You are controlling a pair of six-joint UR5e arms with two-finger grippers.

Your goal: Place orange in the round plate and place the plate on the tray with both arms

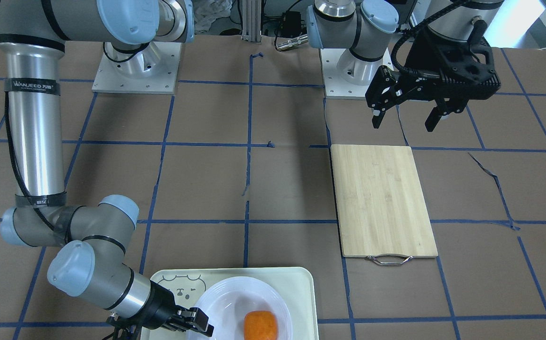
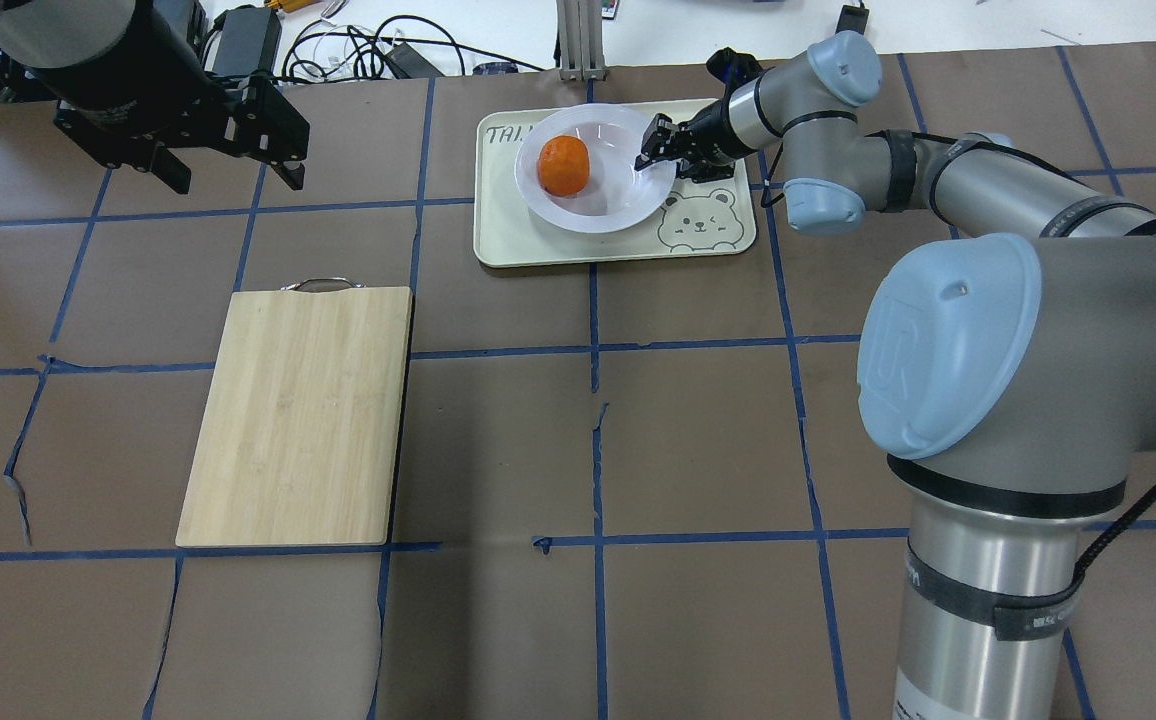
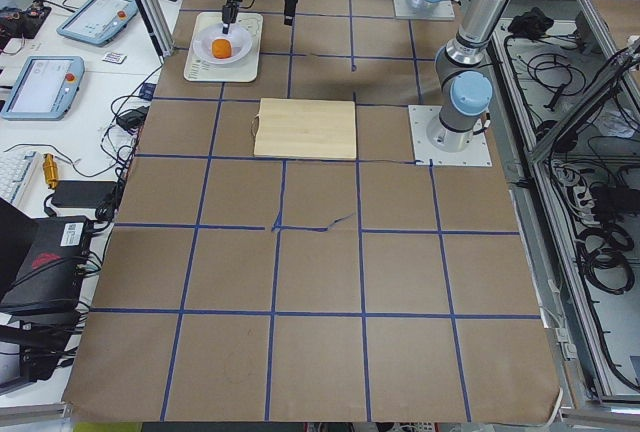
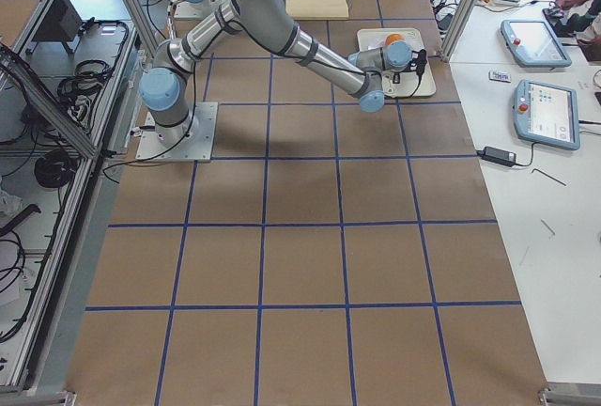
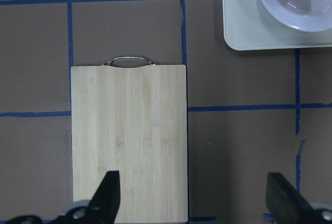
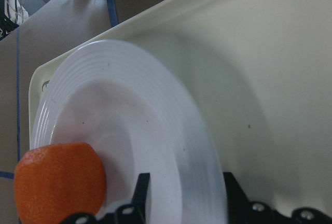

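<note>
The right gripper (image 2: 656, 158) has its jaws straddling the round plate (image 2: 628, 205) rim, orange (image 2: 564, 165) inside, plate already on the tray (image 2: 508, 240). Pull away crooked and I'd guess the plate drags or tips. The left gripper (image 1: 407, 115) hangs spread and empty. Brown paper table (image 2: 698, 420) with blue tape, cutting board (image 2: 298, 420), cables behind.

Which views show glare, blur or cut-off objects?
Right wrist view: the round plate is soft and close, and the orange is cropped at the edge. Front-facing view: the tray is cut off at the bottom. Overhead view: sharp, with a soft sheen on the plate.
</note>
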